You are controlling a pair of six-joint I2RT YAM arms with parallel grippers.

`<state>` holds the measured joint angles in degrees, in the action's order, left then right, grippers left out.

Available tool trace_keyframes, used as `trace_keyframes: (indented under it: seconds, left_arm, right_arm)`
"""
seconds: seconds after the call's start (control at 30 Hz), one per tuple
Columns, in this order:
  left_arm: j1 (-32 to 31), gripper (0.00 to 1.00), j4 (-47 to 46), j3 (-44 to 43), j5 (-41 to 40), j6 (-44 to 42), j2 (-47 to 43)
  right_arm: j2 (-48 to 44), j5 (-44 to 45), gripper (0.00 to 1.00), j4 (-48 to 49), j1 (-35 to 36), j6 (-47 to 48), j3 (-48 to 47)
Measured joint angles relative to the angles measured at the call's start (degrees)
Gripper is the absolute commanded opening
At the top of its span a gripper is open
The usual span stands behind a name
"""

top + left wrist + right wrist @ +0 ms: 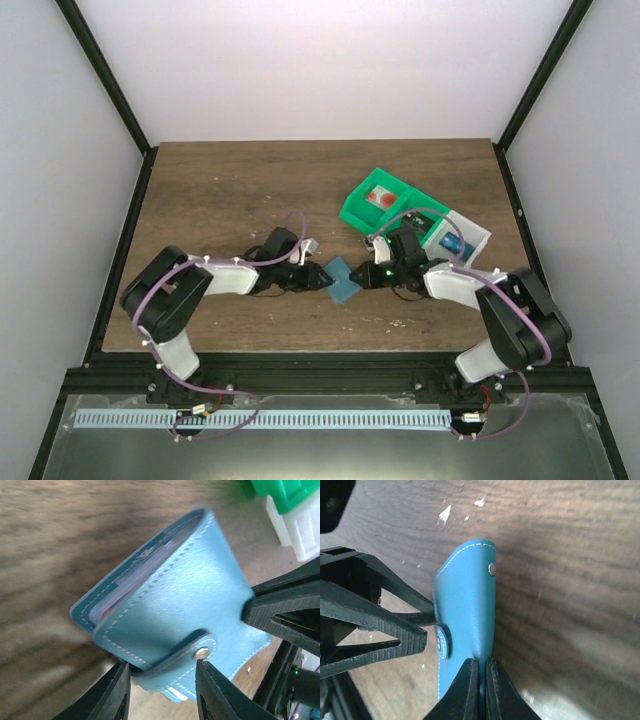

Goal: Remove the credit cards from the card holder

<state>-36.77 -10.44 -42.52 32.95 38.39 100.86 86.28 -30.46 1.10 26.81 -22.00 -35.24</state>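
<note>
The teal card holder (342, 281) is held off the table between my two grippers, folded, its snap strap (187, 649) fastened. Pale credit cards (111, 604) with a bit of red show edge-on inside its open side in the left wrist view. My right gripper (481, 662) is shut on the holder's (465, 610) near edge; from above it (361, 277) is at the holder's right side. My left gripper (161, 666) is open, its fingers (116, 695) straddling the holder's (190, 595) strap corner; from above it (318, 277) is at the holder's left side.
A green bin (380, 205) holding something red and a white bin (458, 236) stand just behind the right gripper. They also show at the top right of the left wrist view, green bin (287, 492) and white bin (300, 530). The table is brown wood (220, 190).
</note>
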Motion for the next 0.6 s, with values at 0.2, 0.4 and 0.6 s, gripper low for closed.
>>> trace_keyframes:
  seconds: [0.2, 0.4, 0.6]
  left_arm:
    - [-6.16, 0.48, 8.57, -1.53, -7.43, -1.57, -8.15]
    - [-11.54, 0.5, 10.47, -2.49, -11.5, -0.63, -14.64]
    - [-12.76, 0.5, 8.09, -1.99, -11.28, 1.46, -12.81]
  right_arm:
    - [-9.6, -0.66, 0.01, -0.37, 0.11, -5.4, 5.97]
    - [-18.67, 2.43, 0.01, -1.86, 0.9, -11.67, 9.05]
    - [-21.0, 4.79, 0.01, -2.25, 2.56, -15.47, 11.02]
